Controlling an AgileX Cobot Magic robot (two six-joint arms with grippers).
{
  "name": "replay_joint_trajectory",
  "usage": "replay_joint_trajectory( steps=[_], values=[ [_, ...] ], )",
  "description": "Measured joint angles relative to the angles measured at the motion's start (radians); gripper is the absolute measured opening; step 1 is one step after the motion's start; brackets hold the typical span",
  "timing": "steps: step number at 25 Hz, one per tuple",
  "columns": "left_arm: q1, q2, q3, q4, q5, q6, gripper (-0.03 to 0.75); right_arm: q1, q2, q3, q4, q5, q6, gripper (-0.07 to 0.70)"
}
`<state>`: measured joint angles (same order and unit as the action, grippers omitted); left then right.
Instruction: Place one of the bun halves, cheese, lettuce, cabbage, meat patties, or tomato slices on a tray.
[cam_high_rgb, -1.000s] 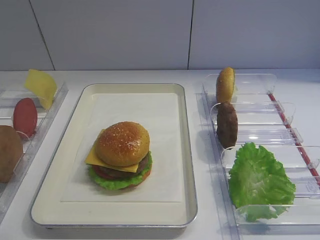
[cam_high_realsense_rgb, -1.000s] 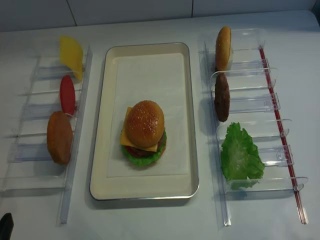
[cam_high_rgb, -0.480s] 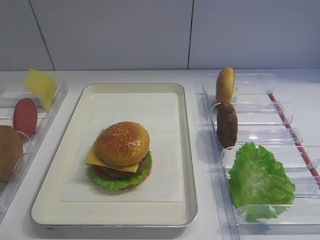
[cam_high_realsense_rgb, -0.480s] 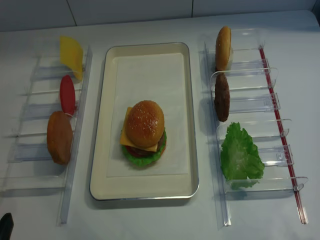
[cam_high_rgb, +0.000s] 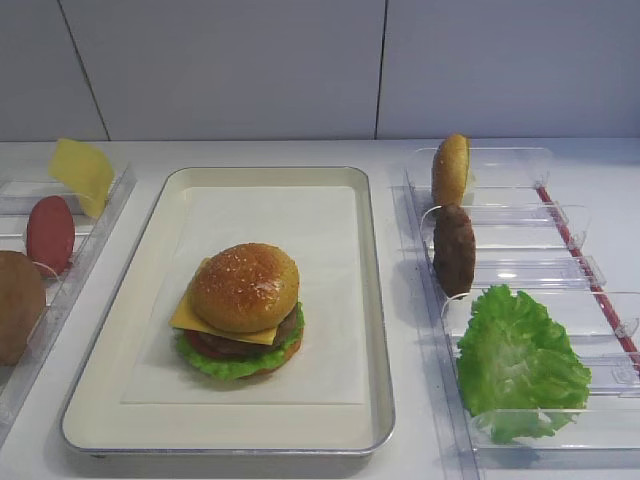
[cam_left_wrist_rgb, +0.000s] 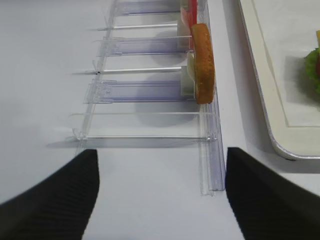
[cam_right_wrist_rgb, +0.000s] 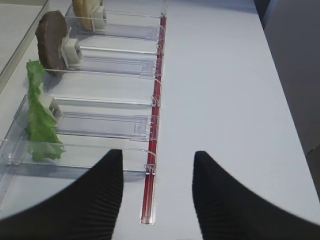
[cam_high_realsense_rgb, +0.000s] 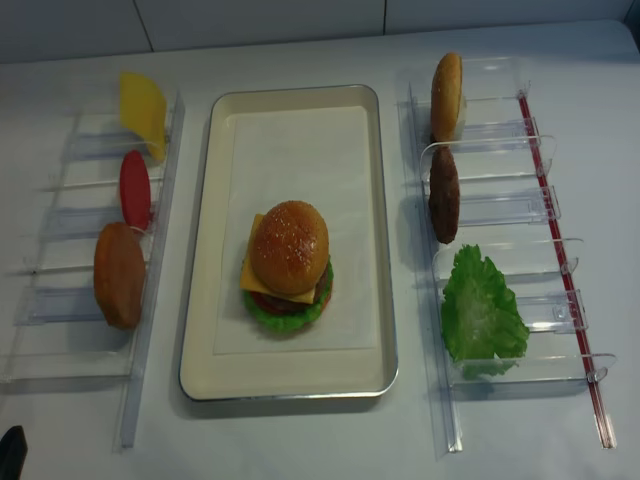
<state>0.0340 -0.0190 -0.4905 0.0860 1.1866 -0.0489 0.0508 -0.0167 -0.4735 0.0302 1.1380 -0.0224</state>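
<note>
On the silver-rimmed tray (cam_high_rgb: 262, 172) sits a stacked burger: a sesame bun half (cam_high_rgb: 246, 285) over cheese (cam_high_rgb: 188, 315), a meat patty (cam_high_rgb: 288, 328), a tomato slice (cam_high_rgb: 215, 347) and lettuce (cam_high_rgb: 225, 366). My right gripper (cam_right_wrist_rgb: 156, 195) is open and holds nothing. It hovers over the table at the near end of the right rack, by the red strip (cam_right_wrist_rgb: 152, 150). My left gripper (cam_left_wrist_rgb: 161, 195) is wide open and holds nothing. It hangs above bare table in front of the left rack, whose smooth bun half (cam_left_wrist_rgb: 202, 62) stands upright.
The clear right rack (cam_high_realsense_rgb: 520, 230) holds an upright bun half (cam_high_realsense_rgb: 446, 96), a patty (cam_high_realsense_rgb: 443, 195) and a lettuce leaf (cam_high_realsense_rgb: 482, 315). The left rack (cam_high_realsense_rgb: 60, 300) holds a cheese slice (cam_high_realsense_rgb: 143, 110), a tomato slice (cam_high_realsense_rgb: 135, 189) and a smooth bun (cam_high_realsense_rgb: 119, 275). A wall stands behind the table.
</note>
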Motion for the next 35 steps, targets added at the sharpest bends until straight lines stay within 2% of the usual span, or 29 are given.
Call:
replay_joint_trajectory(
  steps=[35],
  values=[
    [0.000, 0.000, 0.000, 0.000, 0.000, 0.000, 0.510, 0.000, 0.000, 0.000, 0.000, 0.000, 0.000, 0.343]
  ],
)
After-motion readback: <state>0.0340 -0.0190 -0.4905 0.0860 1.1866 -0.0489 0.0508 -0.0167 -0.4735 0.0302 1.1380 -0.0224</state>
